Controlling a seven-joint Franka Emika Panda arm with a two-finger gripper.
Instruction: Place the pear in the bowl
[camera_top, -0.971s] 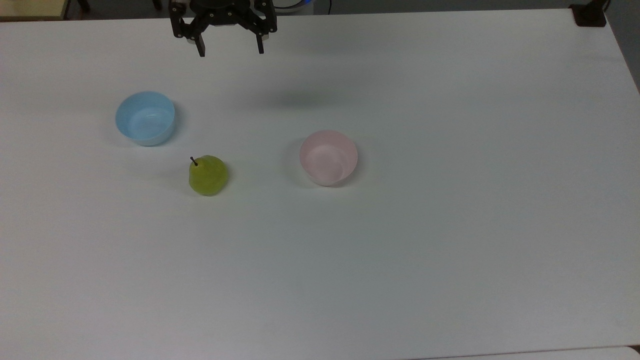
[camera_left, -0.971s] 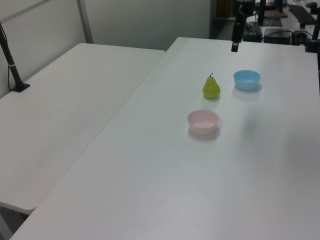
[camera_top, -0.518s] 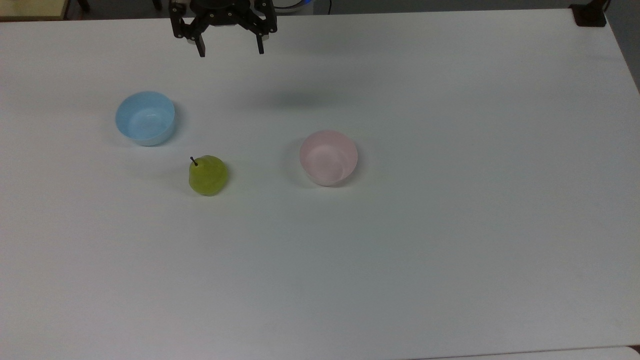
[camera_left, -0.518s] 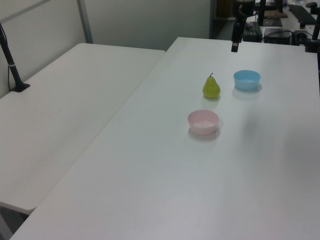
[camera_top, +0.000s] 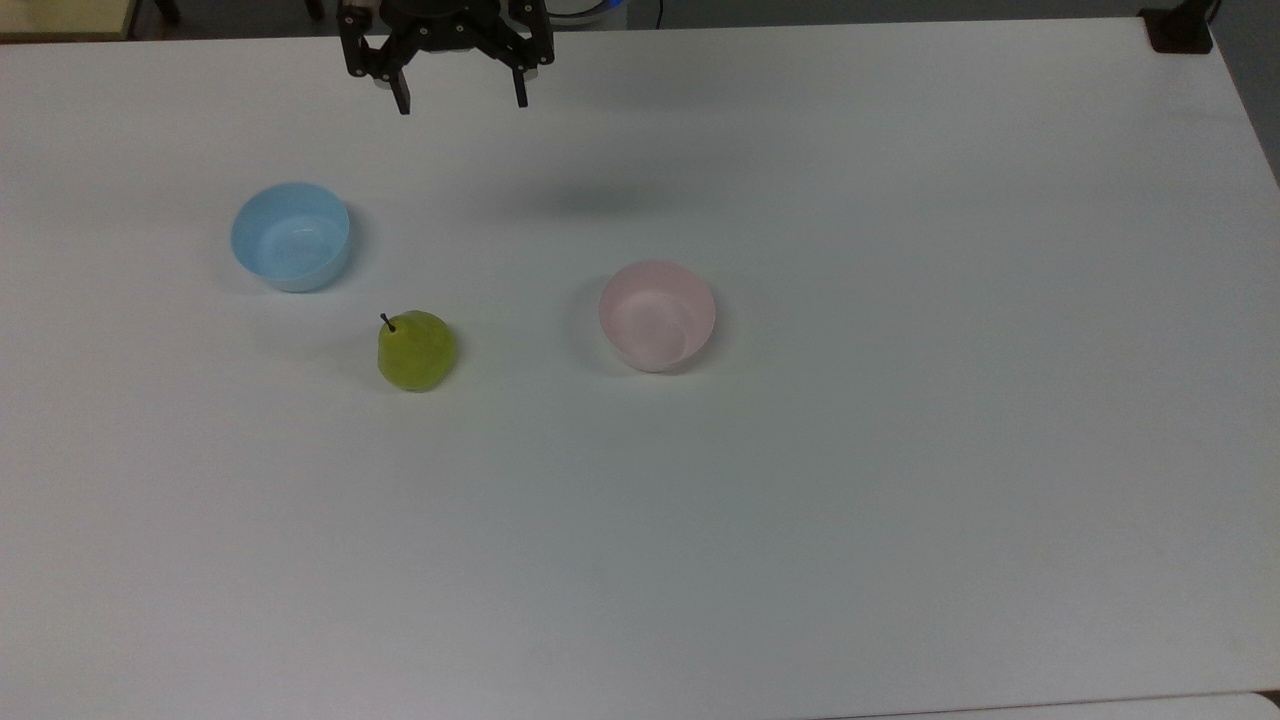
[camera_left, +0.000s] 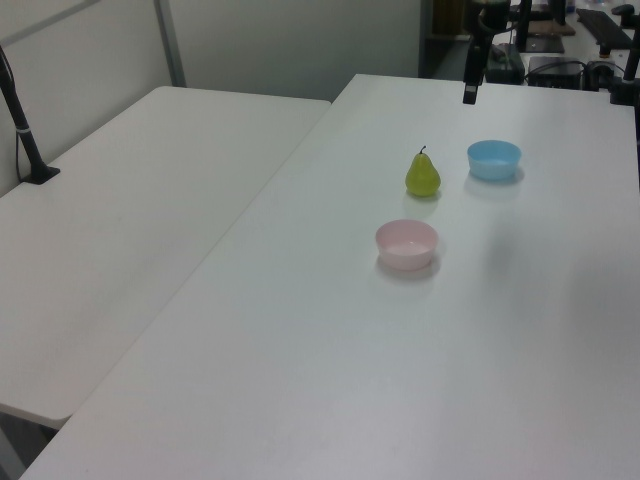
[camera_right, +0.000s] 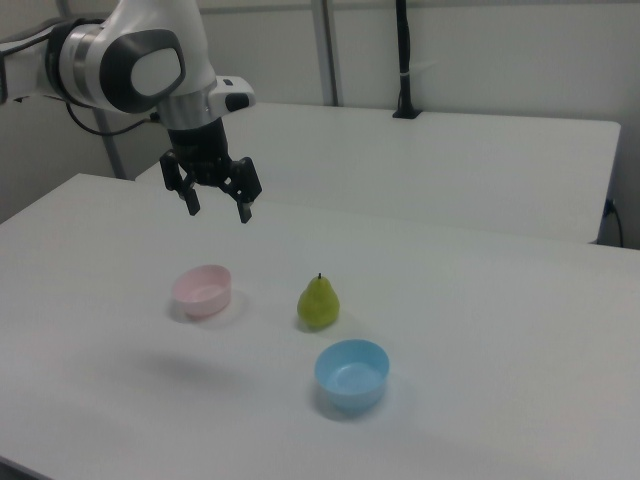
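Black two-finger gripper (camera_top: 459, 103) hangs high over the white table (camera_top: 900, 450) with jaws spread, nothing between them. Small yellow-green pear (camera_top: 416, 350) stands upright on the table, between the pale pink round plastic bowl (camera_top: 657, 316) on the top view's right and the light blue bowl (camera_top: 291, 237) on the top view's left, touching neither.

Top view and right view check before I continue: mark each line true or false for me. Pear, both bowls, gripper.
1. The pear stands upright on the table. True.
2. The pear is inside the pink bowl. False: it stands apart from it, and the bowl is empty.
3. The gripper is open and holds nothing. True.
4. The blue bowl holds the pear. False: it is empty.
5. The gripper touches the pear. False: it hangs above the table, away from it.
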